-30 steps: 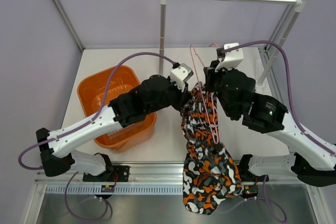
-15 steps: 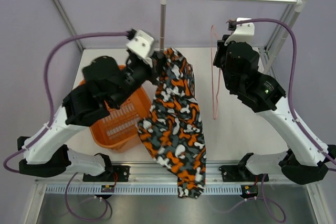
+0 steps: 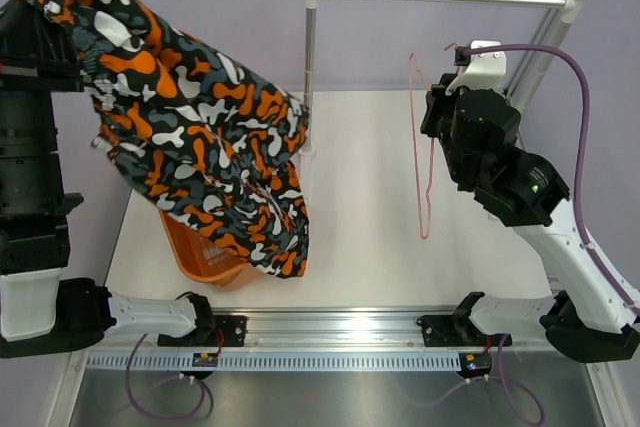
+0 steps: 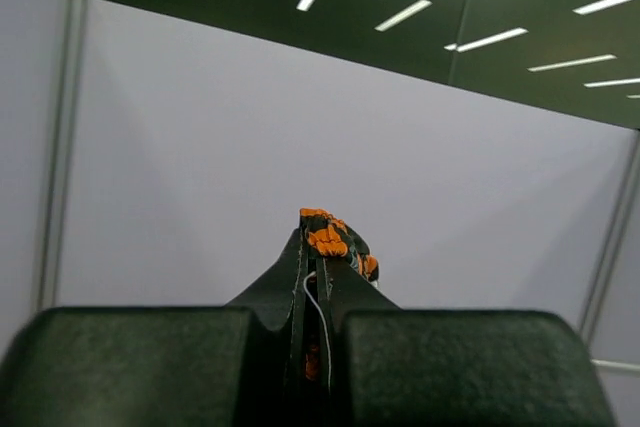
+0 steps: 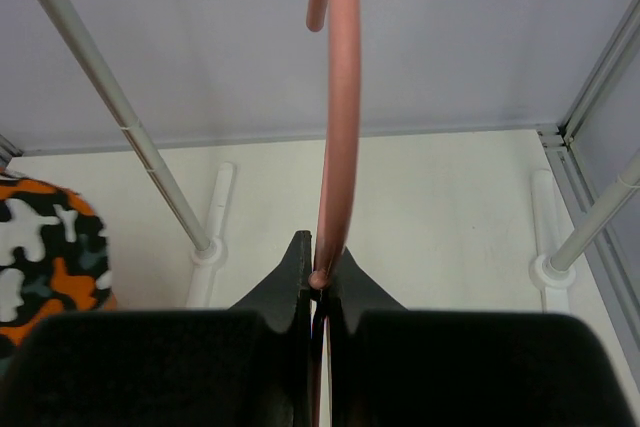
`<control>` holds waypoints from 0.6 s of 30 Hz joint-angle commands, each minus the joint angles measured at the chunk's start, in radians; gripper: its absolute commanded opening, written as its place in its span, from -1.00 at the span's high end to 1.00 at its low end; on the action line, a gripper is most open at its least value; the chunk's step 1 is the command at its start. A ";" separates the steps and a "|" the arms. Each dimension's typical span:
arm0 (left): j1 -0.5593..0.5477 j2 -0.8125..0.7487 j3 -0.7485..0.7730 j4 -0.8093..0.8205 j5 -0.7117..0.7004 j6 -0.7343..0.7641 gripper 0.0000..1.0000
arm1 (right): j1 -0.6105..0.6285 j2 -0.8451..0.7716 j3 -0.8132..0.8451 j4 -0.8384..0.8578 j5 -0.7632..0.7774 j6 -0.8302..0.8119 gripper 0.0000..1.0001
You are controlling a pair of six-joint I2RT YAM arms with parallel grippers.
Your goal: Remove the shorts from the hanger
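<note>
Shorts (image 3: 200,137), swung up-left, half-hide basket (image 3: 205,259); left jaws grip them, right jaws hanger (image 5: 338,97).

The shorts (image 3: 200,137), blotched orange, black, grey and white, hang lifted high, spread and drooping in folds above the left edge of the surface (image 3: 370,247). The thin pink wire hanger (image 5: 338,97) hangs bare and upright above the right half, well apart from them.
</note>
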 commanded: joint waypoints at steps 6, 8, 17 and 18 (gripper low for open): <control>0.002 0.027 -0.093 0.364 -0.069 0.357 1.00 | -0.008 -0.004 0.043 -0.016 -0.023 -0.009 1.00; 0.007 0.031 -0.099 0.386 -0.065 0.391 1.00 | -0.007 -0.001 0.046 -0.020 -0.027 -0.012 1.00; 0.322 0.128 -0.036 0.237 0.001 0.252 1.00 | -0.007 0.016 0.085 -0.057 -0.055 -0.007 1.00; 0.377 0.146 -0.013 0.135 0.015 0.130 1.00 | -0.007 0.016 0.086 -0.062 -0.053 -0.007 1.00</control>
